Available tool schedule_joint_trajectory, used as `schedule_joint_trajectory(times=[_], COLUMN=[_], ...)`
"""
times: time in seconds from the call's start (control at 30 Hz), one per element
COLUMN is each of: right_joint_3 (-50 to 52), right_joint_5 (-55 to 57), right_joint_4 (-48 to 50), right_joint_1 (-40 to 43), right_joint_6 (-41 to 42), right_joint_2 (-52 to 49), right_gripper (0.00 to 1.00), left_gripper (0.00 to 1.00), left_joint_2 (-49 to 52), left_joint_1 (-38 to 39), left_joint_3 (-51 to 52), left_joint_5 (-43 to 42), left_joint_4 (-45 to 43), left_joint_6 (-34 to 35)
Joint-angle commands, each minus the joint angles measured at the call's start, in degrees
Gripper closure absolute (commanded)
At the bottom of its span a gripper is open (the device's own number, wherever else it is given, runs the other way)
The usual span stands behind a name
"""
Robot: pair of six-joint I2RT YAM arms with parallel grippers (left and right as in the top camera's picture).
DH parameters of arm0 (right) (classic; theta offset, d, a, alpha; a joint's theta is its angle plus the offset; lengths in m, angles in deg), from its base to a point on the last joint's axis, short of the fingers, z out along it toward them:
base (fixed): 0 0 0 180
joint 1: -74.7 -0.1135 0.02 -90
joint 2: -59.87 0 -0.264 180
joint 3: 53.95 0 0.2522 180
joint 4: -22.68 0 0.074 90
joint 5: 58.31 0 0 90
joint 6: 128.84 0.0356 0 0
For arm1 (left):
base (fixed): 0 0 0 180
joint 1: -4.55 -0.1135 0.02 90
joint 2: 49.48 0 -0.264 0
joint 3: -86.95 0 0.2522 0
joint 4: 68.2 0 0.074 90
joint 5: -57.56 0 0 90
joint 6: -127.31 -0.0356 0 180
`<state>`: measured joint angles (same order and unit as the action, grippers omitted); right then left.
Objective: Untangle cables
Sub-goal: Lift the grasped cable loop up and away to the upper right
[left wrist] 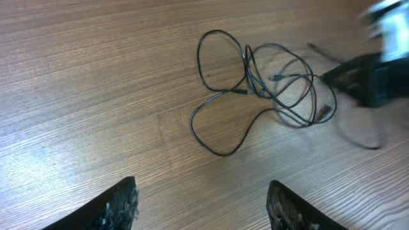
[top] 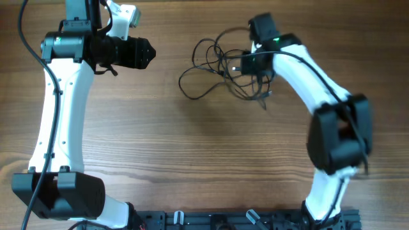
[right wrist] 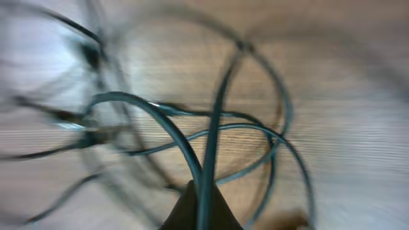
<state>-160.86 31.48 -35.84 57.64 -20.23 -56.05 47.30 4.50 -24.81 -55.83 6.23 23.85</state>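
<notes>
With right jaws clamped on a strand of the cables (left wrist: 257, 88), tangled on the surface (left wrist: 96, 96), lift slowly, away from the knot; bring the left jaws, apart and empty, across to pin loose loops.

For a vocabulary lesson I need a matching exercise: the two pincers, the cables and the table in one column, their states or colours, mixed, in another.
1. left pincer
2. right pincer
3. cables
4. table

a. tangled in black loops
b. brown wood grain
c. shut on a strand of cable
d. open, holding nothing

Pairs: 1-d, 2-c, 3-a, 4-b.
</notes>
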Motion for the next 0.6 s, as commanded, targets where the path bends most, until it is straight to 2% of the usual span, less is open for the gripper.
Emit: schedule_joint_trajectory(times=[0.0,0.23,0.57], right_joint_3=[-2.93,-5.07,-17.03], right_joint_5=[0.61,4.11,5.33], right_joint_4=[-0.31,-0.61,-9.07], right_joint_1=[-0.22,-0.22,-0.22], right_joint_6=[-0.24,-0.48,-0.59], right_joint_2=[14.19,25.33,26.25], right_gripper=[0.95,0.96,0.96], left_gripper=[0.33,0.33,0.33], left_joint_2=[0.52,0.52,0.52], left_joint_1=[-0.04,-0.04,-0.04], left_joint_3=[-0.48,-0.48,-0.48], left_joint_5=[0.46,-0.61,-0.61], left_joint_4=[0.09,0.48,0.94], left_joint_6=[-1.16,-1.16,-1.18])
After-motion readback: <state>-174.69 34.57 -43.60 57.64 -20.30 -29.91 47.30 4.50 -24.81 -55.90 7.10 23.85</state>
